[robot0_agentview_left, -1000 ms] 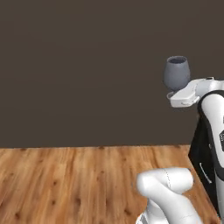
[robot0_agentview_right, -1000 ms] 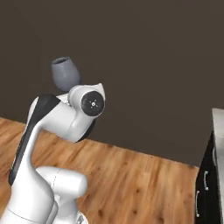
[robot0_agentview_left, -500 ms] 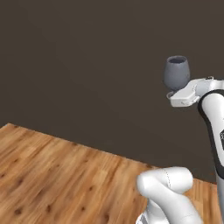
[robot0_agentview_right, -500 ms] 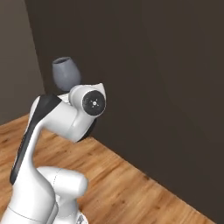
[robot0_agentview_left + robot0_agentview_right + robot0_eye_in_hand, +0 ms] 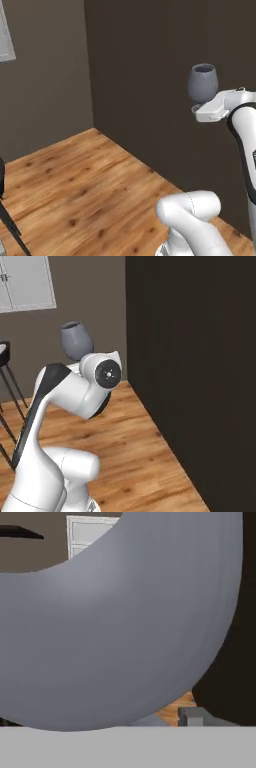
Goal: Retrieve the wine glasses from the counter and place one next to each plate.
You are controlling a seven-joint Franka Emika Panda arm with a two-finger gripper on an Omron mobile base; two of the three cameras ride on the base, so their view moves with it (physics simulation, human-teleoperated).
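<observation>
Wine glass (image 5: 203, 82) stands upright directly above the hand (image 5: 212, 108), apparently gripped by its stem, though the fingers themselves are hidden; plates unseen.

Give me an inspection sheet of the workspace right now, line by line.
Surface: wooden floor under the base; the counter is nothing seen.
Job's things: one wine glass held upright above the hand, bowl grey-blue; it looms large in the hand view. Plates: nothing seen.
Clutter: nothing seen.
Grippers: gripper carries the glass; its fingers are hidden behind the hand and the bowl, so the grip itself cannot be read.
Cables: nothing seen.
Surroundings: dark wall close ahead, forming a corner; white panelled cabinet on the far wall; black stool legs at the left edge.
</observation>
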